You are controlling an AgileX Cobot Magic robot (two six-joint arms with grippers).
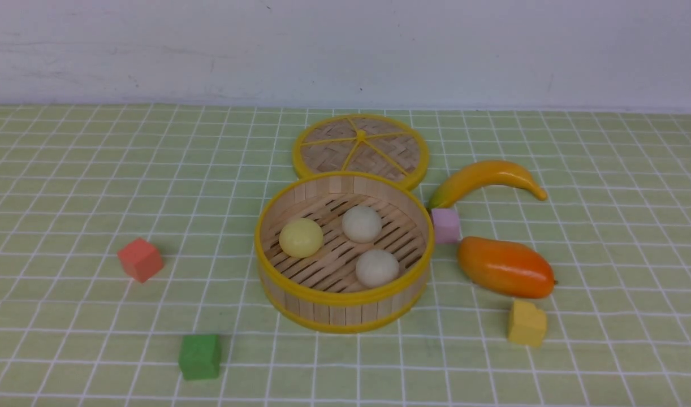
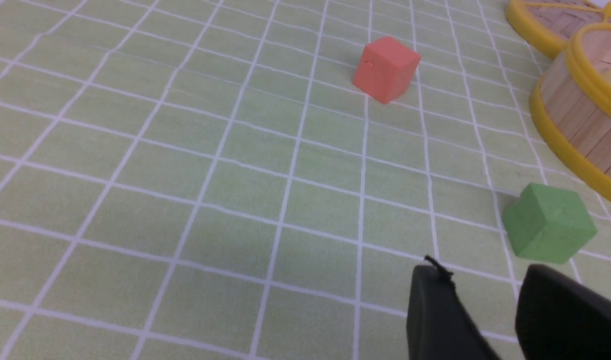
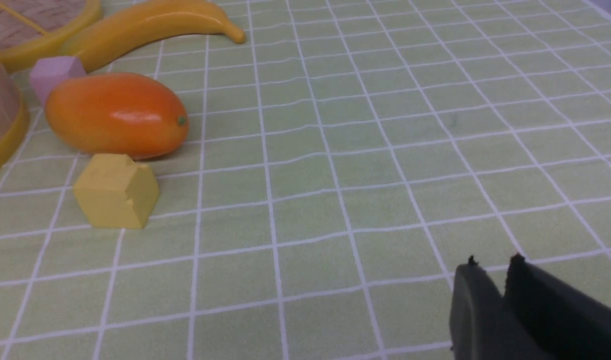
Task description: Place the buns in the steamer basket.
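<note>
The steamer basket (image 1: 345, 298) stands at the middle of the cloth. All three buns lie on its slatted floor: a pale yellow one (image 1: 301, 237) on the left, an off-white one (image 1: 361, 224) further back and another off-white one (image 1: 377, 267) nearer the front. Neither gripper shows in the front view. In the left wrist view my left gripper (image 2: 485, 272) is open and empty over the cloth, just short of a green cube (image 2: 548, 222), with the basket wall (image 2: 580, 115) beyond. My right gripper (image 3: 493, 263) hangs over bare cloth, its fingertips only a sliver apart, holding nothing.
The woven lid (image 1: 361, 148) lies flat behind the basket. Right of the basket are a banana (image 1: 484, 180), a pink cube (image 1: 445, 225), an orange mango (image 1: 505, 267) and a yellow cube (image 1: 526, 323). A red cube (image 1: 140, 259) sits left of the basket.
</note>
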